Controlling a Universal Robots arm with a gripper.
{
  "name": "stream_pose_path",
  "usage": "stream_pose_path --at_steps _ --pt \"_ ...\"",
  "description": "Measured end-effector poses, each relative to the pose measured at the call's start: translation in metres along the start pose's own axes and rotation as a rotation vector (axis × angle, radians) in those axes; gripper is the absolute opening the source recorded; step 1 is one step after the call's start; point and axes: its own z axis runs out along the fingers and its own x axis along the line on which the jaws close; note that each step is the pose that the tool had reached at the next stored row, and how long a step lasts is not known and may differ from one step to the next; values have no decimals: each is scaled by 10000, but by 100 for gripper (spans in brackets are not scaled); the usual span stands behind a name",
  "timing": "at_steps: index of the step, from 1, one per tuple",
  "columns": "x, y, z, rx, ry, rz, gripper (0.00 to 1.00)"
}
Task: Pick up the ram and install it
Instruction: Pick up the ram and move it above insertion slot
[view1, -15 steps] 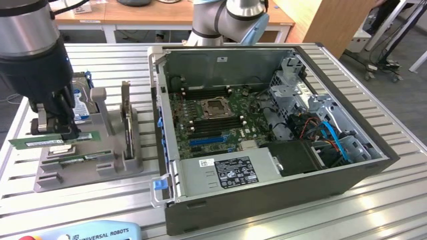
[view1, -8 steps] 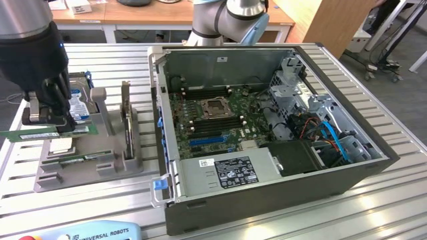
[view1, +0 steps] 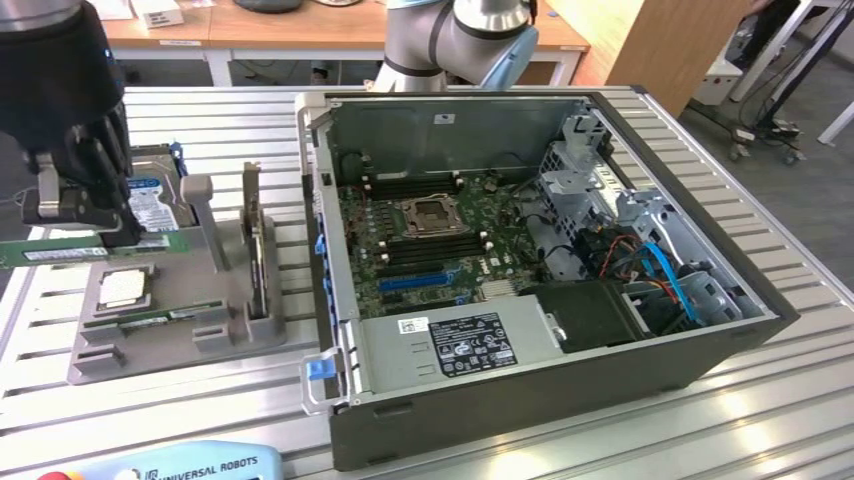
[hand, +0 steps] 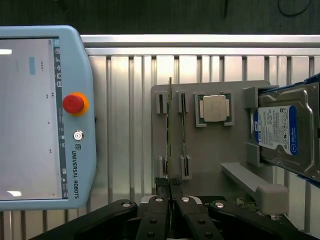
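My gripper (view1: 83, 232) is shut on the ram (view1: 100, 249), a long green stick with a white label. It holds the ram level above the grey holder tray (view1: 160, 345), at the exterior view's left. In the wrist view the ram (hand: 170, 130) shows edge-on as a thin line running out from between the fingertips of the gripper (hand: 170, 194). A second green stick (hand: 183, 127) lies in the tray's slot beside it. The open computer case (view1: 534, 400) sits to the exterior view's right, with the motherboard (view1: 434, 225) and its long black slots exposed.
The tray also carries a square silver processor (view1: 123, 288), a blue-labelled hard drive (hand: 282, 131) and an upright card (view1: 251, 235). A teach pendant (hand: 45, 115) with a red stop button lies on the slatted table beside the tray. The arm's base (view1: 454, 45) stands behind the case.
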Motion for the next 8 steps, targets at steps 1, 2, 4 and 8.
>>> stream_pose_path --at_steps 1,2,4,8 --pt "0 1 -29 -1 0 8 12" --pt "1 1 -57 -1 0 16 12" --pt "2 3 -117 0 -2 29 12" --pt "3 6 -229 -1 -2 52 12"
